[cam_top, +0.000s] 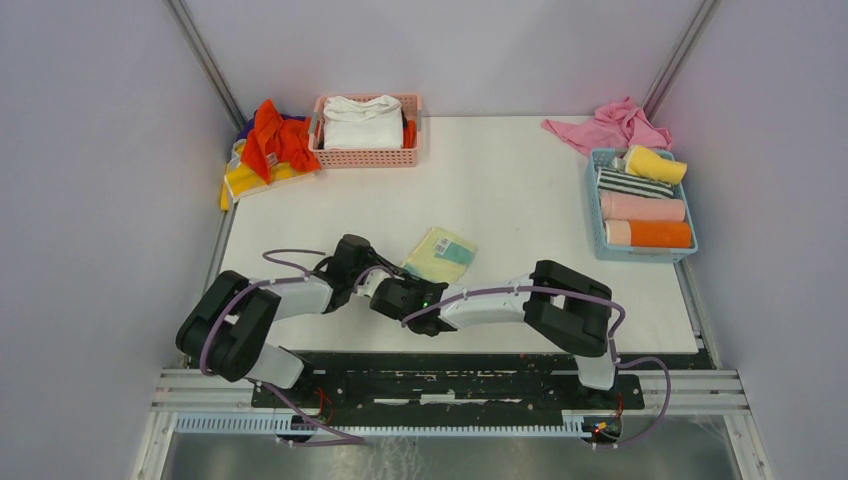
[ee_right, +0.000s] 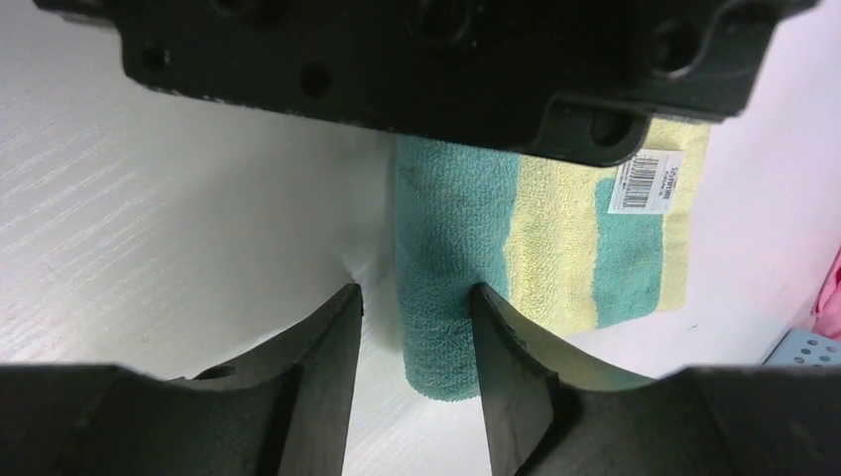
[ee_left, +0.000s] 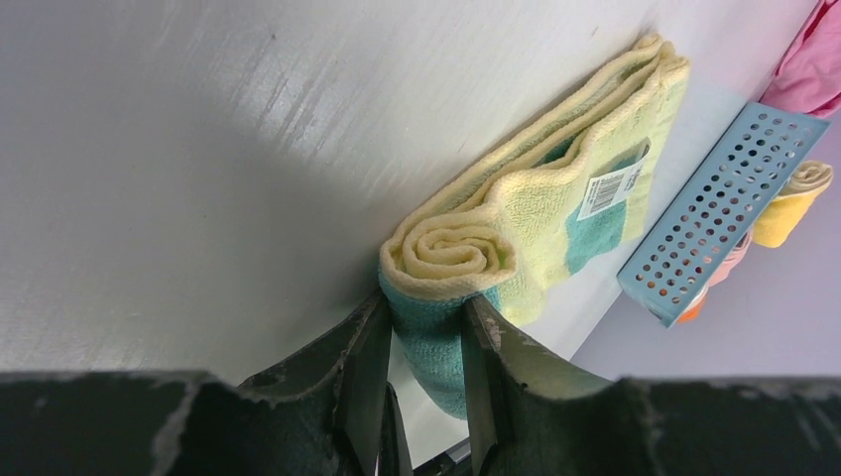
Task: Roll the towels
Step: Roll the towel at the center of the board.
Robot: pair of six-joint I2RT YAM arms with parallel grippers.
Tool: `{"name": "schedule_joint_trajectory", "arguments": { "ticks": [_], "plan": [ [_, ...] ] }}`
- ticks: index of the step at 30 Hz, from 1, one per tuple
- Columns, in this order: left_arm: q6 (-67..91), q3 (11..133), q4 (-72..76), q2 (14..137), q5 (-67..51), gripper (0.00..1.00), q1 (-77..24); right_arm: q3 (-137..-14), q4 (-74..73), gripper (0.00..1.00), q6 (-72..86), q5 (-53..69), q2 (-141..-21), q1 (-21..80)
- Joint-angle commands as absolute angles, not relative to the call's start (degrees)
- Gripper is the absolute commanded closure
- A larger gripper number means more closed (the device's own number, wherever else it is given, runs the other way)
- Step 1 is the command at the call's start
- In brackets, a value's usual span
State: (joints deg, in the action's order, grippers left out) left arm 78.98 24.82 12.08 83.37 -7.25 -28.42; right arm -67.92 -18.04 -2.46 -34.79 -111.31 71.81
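A pale yellow towel with teal stripes [cam_top: 443, 255] lies on the white table [cam_top: 520, 180], its near end rolled into a tight teal roll [ee_left: 441, 253]. My left gripper [ee_left: 428, 302] is shut on that roll, both fingers pressing its sides. From the opposite side my right gripper [ee_right: 415, 297] straddles the same teal roll [ee_right: 441, 297]: its right finger [ee_right: 501, 357] touches the cloth, the left finger stands off with a gap, so it is open. Seen from above, the left gripper [cam_top: 398, 290] and the right gripper [cam_top: 432, 308] meet at the towel's near left corner.
A blue basket [cam_top: 594, 205] at the right edge holds several rolled towels. A pink cloth [cam_top: 610, 128] lies behind it. At the back stands a pink basket [cam_top: 366, 156] with a white towel, and a heap of orange and yellow cloths [cam_top: 268, 150] lies to its left.
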Motion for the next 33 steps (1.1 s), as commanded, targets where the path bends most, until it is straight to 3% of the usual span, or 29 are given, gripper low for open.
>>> {"name": "schedule_joint_trajectory", "arguments": {
  "ticks": [1,3,7,13,25,33],
  "plan": [
    [75.18,23.45,0.09,86.11,-2.55,0.60,-29.00,-66.63,-18.84,0.48,-1.84,-29.40,-115.35,68.22],
    [74.59,24.00,-0.11,86.48,-2.55,0.60,-29.05,-66.39,-19.17,0.53,-1.47,-26.80,-115.62,66.44],
    [73.24,25.36,-0.95,87.04,-2.35,0.59,-29.00,-66.77,-20.74,0.74,-2.30,-21.62,-116.36,64.82],
    [71.17,27.36,-4.70,82.58,-0.76,0.48,-28.05,-66.89,-22.37,0.99,-1.48,-8.65,-113.57,63.46],
    [68.43,29.50,-19.20,58.17,6.28,0.33,-25.73,-65.94,-10.92,1.00,16.05,39.20,-110.40,50.44],
    [66.57,24.59,-17.11,55.90,-0.86,0.32,-25.77,-61.80,9.50,1.00,39.35,54.41,-120.26,41.02]
  ]
}}
